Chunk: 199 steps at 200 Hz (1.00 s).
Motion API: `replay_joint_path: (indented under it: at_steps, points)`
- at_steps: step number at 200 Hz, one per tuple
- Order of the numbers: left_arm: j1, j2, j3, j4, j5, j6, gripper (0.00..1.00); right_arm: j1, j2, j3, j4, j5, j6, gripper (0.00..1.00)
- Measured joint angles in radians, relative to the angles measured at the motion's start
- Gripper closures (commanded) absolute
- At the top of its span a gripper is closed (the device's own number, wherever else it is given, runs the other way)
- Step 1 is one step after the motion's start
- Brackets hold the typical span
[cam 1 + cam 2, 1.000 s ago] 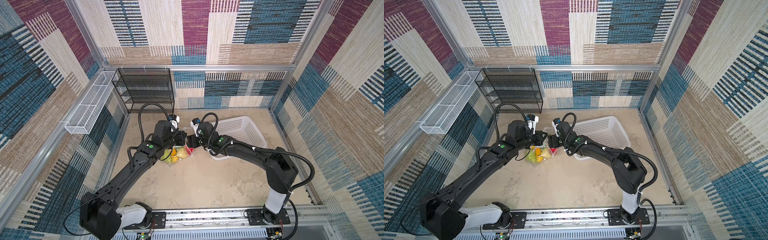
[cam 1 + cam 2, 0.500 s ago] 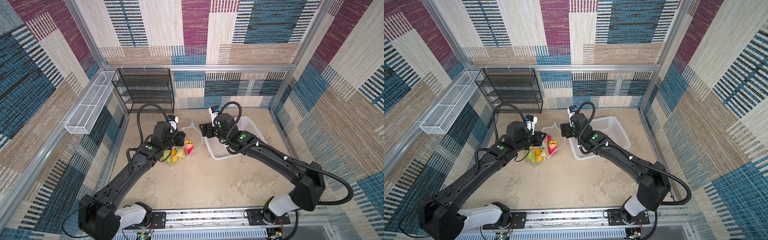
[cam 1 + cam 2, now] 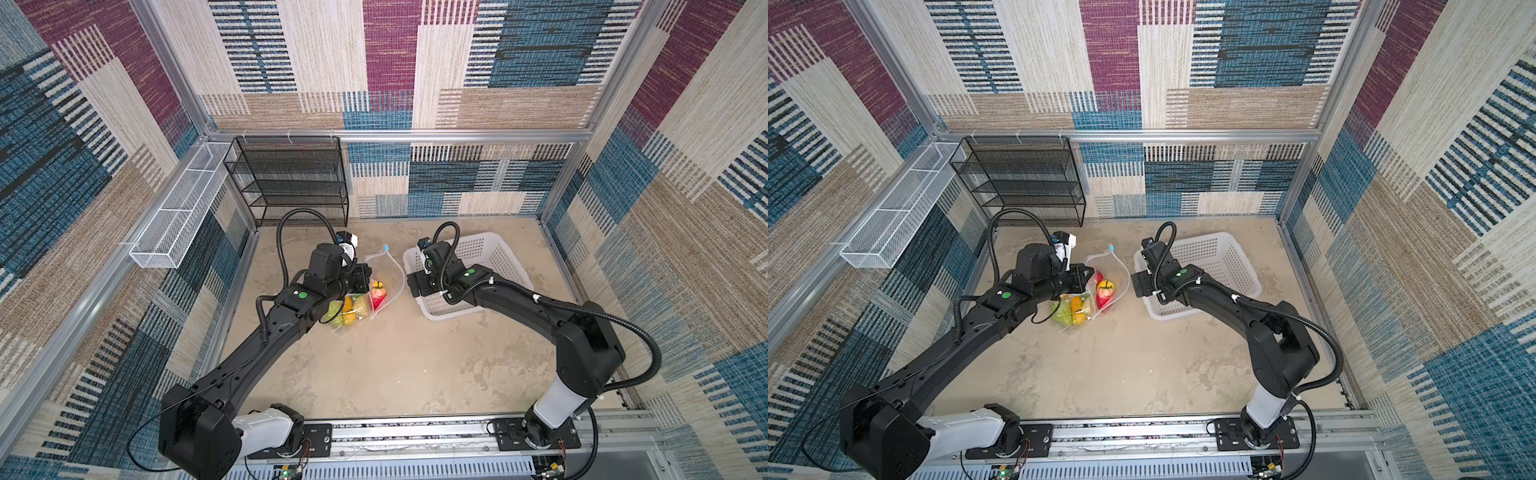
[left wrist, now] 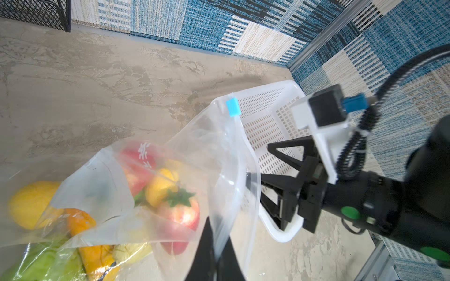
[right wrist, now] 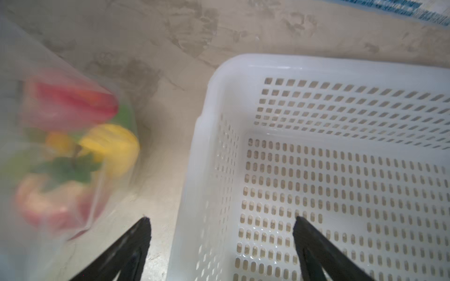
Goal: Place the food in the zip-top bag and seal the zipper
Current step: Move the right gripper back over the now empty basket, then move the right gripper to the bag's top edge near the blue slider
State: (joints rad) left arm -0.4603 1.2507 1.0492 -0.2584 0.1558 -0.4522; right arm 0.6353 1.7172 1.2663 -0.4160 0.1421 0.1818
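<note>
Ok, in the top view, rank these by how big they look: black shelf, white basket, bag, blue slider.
1. black shelf
2. white basket, only slightly smaller
3. bag
4. blue slider, tiny

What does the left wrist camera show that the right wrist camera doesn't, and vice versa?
Only the left wrist: the blue slider at the mouth of the bag, and the left gripper shut on the bag's edge. The right wrist: more of the floor of the basket, bare where visible. Both: the fruit in the bag, the basket's rim, the open right gripper.
</note>
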Motion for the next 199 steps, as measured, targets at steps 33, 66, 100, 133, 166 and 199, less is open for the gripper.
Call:
replay_joint_path:
  at_steps: [33,66,100,133,166,199]
  points:
    - [0.000,-0.002,0.000,0.000,-0.003,0.000,1.00,0.000,0.070,0.026,-0.007,0.064,0.002,0.07]
    - [0.000,-0.003,0.000,0.000,-0.004,0.000,1.00,-0.014,0.115,0.040,-0.030,0.153,0.026,0.06]
    - [0.000,-0.003,0.000,0.000,-0.003,0.000,1.00,-0.077,0.119,0.013,-0.044,0.220,0.052,0.04]
    - [0.000,-0.003,0.000,0.000,-0.003,0.000,1.00,-0.129,0.085,-0.031,-0.071,0.270,0.058,0.04]
    - [0.000,-0.003,0.000,0.000,-0.003,0.000,1.00,-0.132,-0.004,-0.046,-0.073,0.223,0.046,0.06]
    - [0.000,-0.002,0.000,0.000,-0.003,0.000,1.00,-0.132,-0.151,-0.065,0.004,-0.001,0.034,0.12]
